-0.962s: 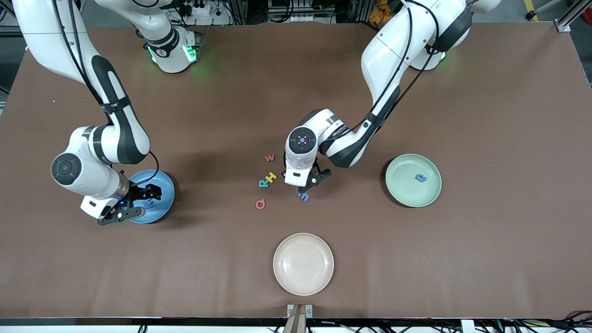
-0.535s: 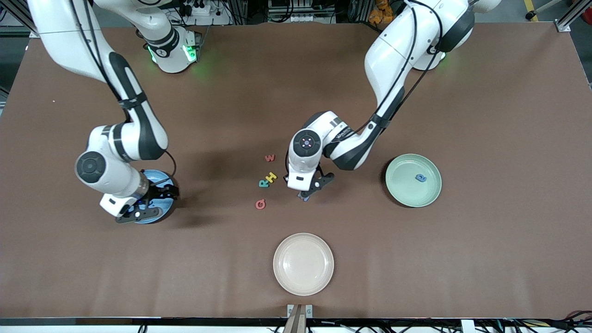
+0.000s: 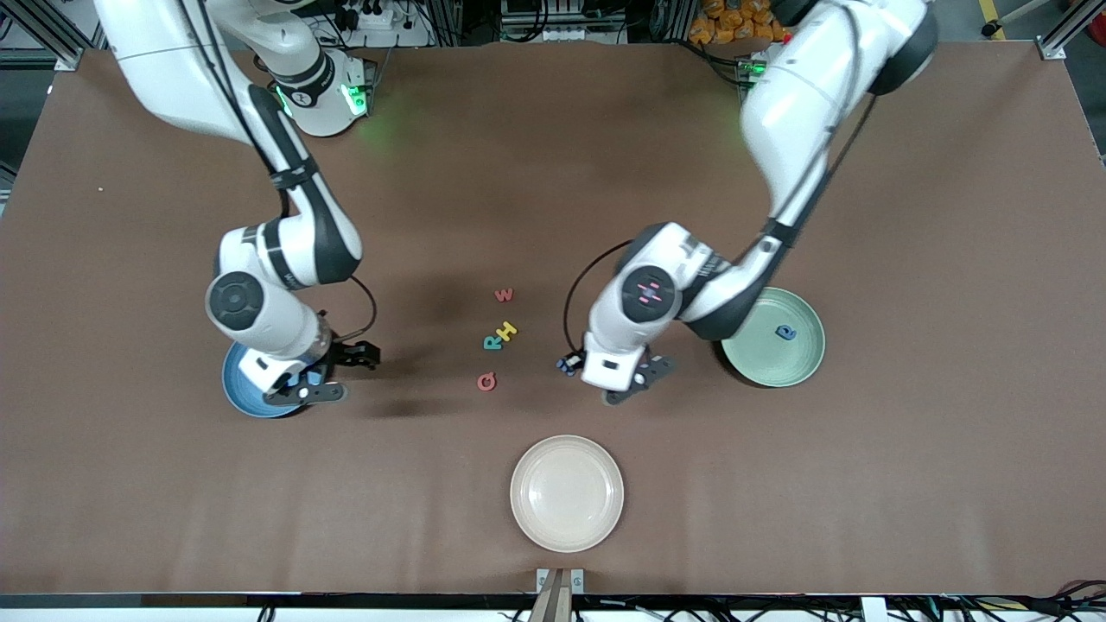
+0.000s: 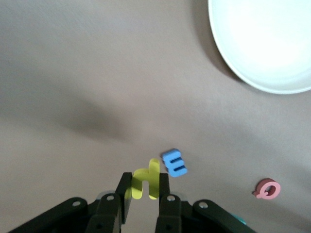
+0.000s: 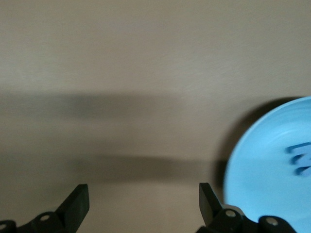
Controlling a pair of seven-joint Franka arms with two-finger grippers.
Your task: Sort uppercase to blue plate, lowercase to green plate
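My left gripper point(image 4: 145, 187) is shut on the yellow lowercase letter point(image 4: 146, 180), held up over the table between the letter cluster and the green plate point(image 3: 760, 367). A blue a point(image 3: 785, 332) lies in that plate. Below the gripper lies the blue m point(image 4: 174, 162). The pinkish-red w point(image 3: 505, 295), yellow H point(image 3: 508, 329), teal R point(image 3: 492, 342) and Q point(image 3: 487, 381) lie mid-table. My right gripper point(image 3: 340, 373) hangs open and empty beside the blue plate point(image 5: 265, 170), which holds the blue W point(image 5: 302, 156).
A cream-white plate point(image 3: 567, 492) sits near the table's front edge, nearer the camera than the letters. The right arm's wrist covers part of the blue plate point(image 3: 238, 393) in the front view.
The left gripper lifted the yellow letter and moved from beside the cluster toward the green plate. The right gripper left the blue plate and moved toward the letters, still open.
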